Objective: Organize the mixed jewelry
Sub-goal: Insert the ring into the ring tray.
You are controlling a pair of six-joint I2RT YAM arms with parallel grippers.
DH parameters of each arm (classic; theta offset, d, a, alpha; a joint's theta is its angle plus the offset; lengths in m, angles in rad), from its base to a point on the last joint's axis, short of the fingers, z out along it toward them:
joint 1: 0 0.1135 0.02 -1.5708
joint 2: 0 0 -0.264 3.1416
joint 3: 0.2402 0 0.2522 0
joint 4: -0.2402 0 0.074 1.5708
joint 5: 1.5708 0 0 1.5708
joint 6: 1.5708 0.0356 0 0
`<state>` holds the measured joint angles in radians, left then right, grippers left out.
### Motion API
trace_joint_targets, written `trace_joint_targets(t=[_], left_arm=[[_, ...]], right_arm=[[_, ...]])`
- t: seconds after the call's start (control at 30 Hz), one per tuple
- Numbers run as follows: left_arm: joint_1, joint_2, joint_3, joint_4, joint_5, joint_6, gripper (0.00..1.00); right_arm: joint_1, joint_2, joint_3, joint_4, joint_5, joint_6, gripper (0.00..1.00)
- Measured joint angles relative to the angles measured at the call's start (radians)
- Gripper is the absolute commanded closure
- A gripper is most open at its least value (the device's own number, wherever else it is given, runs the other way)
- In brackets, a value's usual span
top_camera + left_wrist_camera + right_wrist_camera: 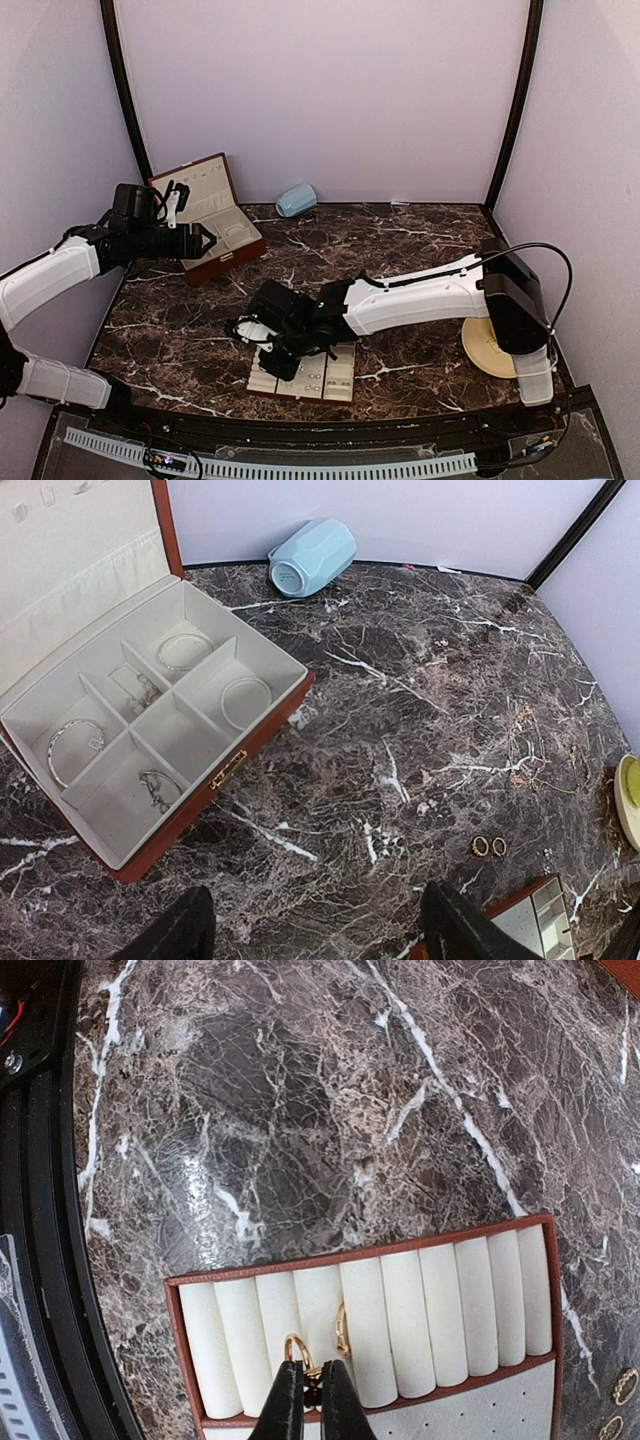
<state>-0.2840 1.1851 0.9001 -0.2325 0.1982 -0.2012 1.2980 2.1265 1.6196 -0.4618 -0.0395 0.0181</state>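
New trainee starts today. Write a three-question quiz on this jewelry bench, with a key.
1. True or false: the red-brown jewelry box stands with its lid open.
2. The right end effector is pinched on what? A) a gold ring at the ring rolls of the tray B) the pale blue cup C) a bracelet
3. Fill in: the two loose gold rings on the marble lie beside the ____.

Key: 1 true. 2 A. 3 tray; in the left wrist view its corner shows just below them, and the left end effector is open and empty.
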Motion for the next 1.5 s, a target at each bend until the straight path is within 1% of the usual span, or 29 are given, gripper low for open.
trace_joint_targets(t=[0.67, 1.2, 1.5], left_arm=[[0.000, -0.008, 0.000, 0.000, -0.018, 0.008, 0.26], [0.000, -0.008, 0.000, 0.000, -0.020, 0.008, 0.25], [0.000, -0.008, 0.000, 0.000, -0.021, 0.008, 0.25]], right_arm=[[0.018, 0.035, 0.039, -0.020, 0.077, -0.055, 0.99], [0.039, 0.047, 0.041, -0.047, 0.152, -0.108, 0.99], [0.043, 0.048, 0.051, -0.064, 0.158, -0.133, 0.99]])
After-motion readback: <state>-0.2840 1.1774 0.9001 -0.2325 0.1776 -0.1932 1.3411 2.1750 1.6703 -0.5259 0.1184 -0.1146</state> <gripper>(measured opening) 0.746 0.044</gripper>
